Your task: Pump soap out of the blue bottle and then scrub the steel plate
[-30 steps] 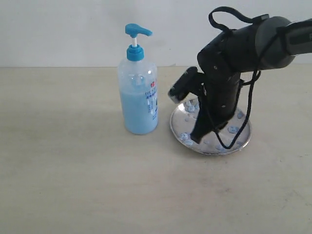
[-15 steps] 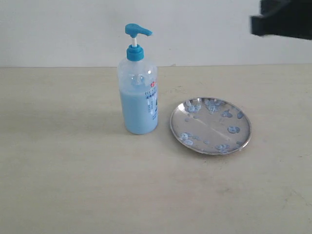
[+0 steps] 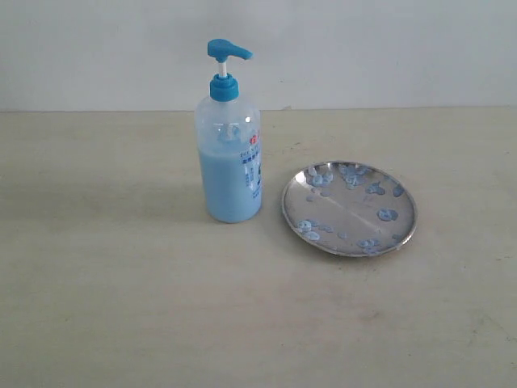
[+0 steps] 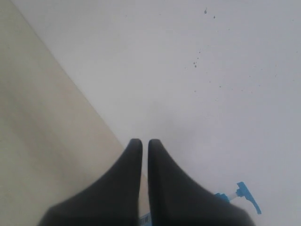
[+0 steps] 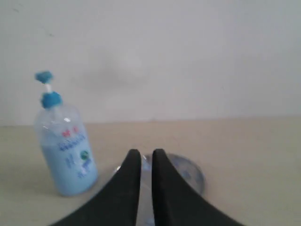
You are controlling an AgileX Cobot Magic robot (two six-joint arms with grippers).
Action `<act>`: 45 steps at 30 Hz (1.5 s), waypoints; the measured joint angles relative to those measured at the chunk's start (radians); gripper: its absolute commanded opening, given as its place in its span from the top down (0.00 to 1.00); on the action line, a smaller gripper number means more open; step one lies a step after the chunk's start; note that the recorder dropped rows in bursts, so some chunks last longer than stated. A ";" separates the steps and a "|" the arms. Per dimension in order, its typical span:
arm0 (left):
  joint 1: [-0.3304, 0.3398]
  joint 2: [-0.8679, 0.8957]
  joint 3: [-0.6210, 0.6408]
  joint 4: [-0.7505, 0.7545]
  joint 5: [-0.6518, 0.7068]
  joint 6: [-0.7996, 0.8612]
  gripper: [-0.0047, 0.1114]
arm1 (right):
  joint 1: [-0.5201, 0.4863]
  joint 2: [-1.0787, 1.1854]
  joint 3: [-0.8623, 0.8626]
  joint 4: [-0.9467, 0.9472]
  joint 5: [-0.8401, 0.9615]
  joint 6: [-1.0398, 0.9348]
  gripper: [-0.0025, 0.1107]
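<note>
Exterior view: blue bottle point(image 3: 229, 153) upright on table point(image 3: 121, 307); steel plate point(image 3: 349, 212) just beside it, dotted with soap point(image 3: 388, 215). Left wrist view: left gripper point(image 4: 145, 142) pressed together, empty, raised toward wall point(image 4: 211, 70). Right wrist view: right gripper point(image 5: 146, 153) likewise closed, empty, held level toward the wall.

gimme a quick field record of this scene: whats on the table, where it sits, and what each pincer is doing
bottle: tall translucent plastic pump bottle with blue pump head, upright on the beige table
contents: pale blue soap, over half full
plate: round shiny steel plate, flat on the table, right of the bottle in the exterior view, not touching it
plate surface: scattered light-blue blobs
left pincer: shut, holding nothing
right pincer: shut, holding nothing, facing bottle and plate
arms in exterior view: none visible
</note>
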 measured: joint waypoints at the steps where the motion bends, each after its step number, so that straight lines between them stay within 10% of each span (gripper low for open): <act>1: 0.000 0.000 0.000 0.004 0.000 0.000 0.92 | 0.000 -0.002 0.018 0.019 0.048 0.018 0.98; 20: 0.000 0.000 0.000 0.489 0.003 0.000 0.92 | 0.000 -0.006 0.065 0.250 0.165 0.078 0.98; 29: 0.000 0.000 0.000 0.510 0.003 0.000 0.92 | 0.000 -0.054 0.084 0.989 0.165 -1.028 0.98; 45: 0.000 0.000 0.002 0.513 0.000 0.000 0.92 | -0.059 -0.232 0.091 0.891 0.383 -1.034 0.98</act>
